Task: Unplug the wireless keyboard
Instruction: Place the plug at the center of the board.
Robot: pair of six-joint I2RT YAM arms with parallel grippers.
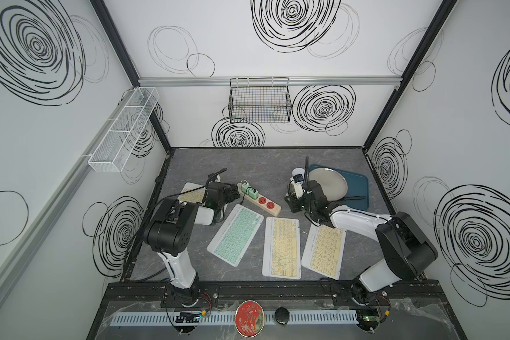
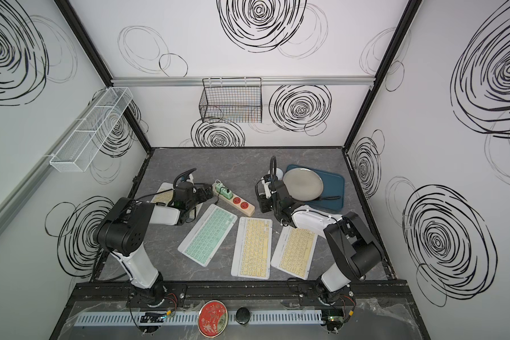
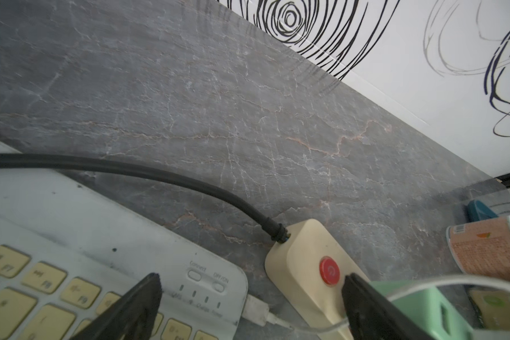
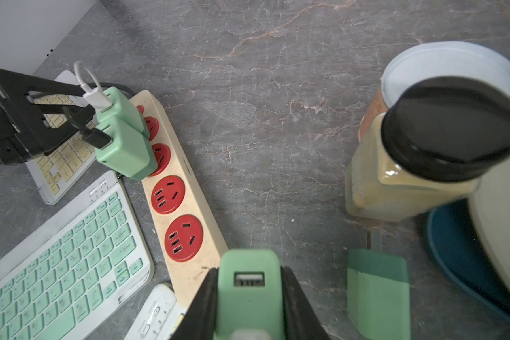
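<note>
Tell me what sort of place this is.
Most likely a robot test cell, not a real office: swirl-printed panel walls box in a grey marble-look table, the left arm and right arm are mounted on a front rail, and keyboards lie by a power strip as props.

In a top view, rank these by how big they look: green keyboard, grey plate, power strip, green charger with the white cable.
1. green keyboard
2. grey plate
3. power strip, longer than the plate but narrow, so these two are close
4. green charger with the white cable
</note>
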